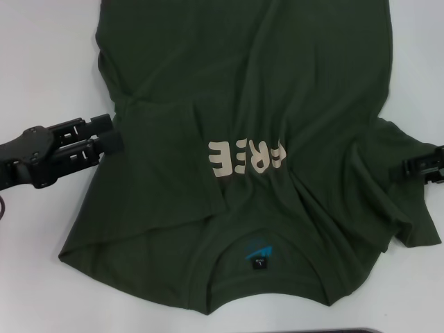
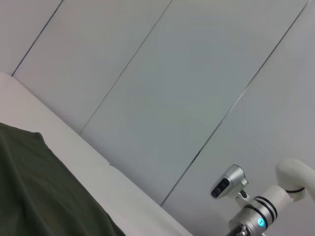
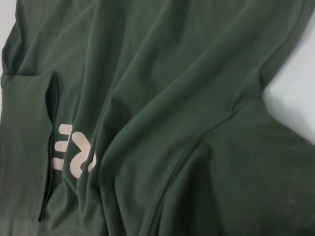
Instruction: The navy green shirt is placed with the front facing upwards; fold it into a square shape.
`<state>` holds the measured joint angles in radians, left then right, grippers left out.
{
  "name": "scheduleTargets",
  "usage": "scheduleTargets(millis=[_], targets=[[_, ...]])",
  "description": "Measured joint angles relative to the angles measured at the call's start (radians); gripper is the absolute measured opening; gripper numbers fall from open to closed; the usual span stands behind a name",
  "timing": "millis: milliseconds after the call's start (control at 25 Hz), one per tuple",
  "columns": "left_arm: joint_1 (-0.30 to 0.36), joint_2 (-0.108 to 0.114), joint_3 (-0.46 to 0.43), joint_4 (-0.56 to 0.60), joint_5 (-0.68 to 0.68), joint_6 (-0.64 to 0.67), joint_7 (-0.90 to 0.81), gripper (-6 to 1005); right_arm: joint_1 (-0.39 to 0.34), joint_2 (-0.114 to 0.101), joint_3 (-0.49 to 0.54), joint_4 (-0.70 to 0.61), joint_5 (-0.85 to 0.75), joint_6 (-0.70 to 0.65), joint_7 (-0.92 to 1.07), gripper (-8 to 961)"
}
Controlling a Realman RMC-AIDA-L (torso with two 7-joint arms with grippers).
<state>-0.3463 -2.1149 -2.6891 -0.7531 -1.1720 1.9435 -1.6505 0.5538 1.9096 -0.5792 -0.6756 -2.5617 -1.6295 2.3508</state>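
The navy green shirt (image 1: 277,90) lies front up on the white table (image 1: 41,62), collar and blue neck label (image 1: 258,251) nearest me. Its left sleeve (image 1: 173,159) is folded in over the chest and covers part of the cream letters (image 1: 243,157). My left gripper (image 1: 114,133) sits at the shirt's left edge, beside that fold, its two fingers (image 1: 94,125) apart with nothing between them. At the right edge, my right gripper (image 1: 420,168) is over the rumpled right sleeve (image 1: 409,208). The right wrist view is filled with shirt cloth (image 3: 187,123) and letters (image 3: 74,155).
Bare white table shows left of the shirt and at the near right corner (image 1: 416,291). The left wrist view looks at a grey panelled wall (image 2: 172,88), the table's edge (image 2: 74,142), a corner of the shirt (image 2: 34,187) and part of a white arm (image 2: 266,206).
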Motion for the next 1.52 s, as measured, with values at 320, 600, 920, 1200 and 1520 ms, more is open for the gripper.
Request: scheduleTargets(millis=[320,600,920,1200,1520], targets=[[0.000,-0.004,0.000,0.000,0.000,0.000,0.000,598,0.002,0.005,0.008,0.000,0.010,-0.009,0.008,714],[-0.002,-0.005,0.000,0.000,-0.001,0.000,-0.003,599,-0.002,-0.001,0.009,-0.009,0.009,-0.031,0.011,637],[0.000,-0.005,0.000,0.000,-0.002,0.000,-0.007,600,-0.004,-0.007,0.010,-0.010,0.005,-0.041,0.014,207],[-0.001,-0.004,-0.003,0.000,-0.002,0.003,-0.008,600,-0.013,-0.022,0.010,-0.040,0.004,-0.046,0.041,28],[0.002,-0.004,-0.014,0.000,-0.001,0.003,-0.008,599,-0.028,-0.052,0.075,-0.131,0.007,-0.085,0.077,16]])
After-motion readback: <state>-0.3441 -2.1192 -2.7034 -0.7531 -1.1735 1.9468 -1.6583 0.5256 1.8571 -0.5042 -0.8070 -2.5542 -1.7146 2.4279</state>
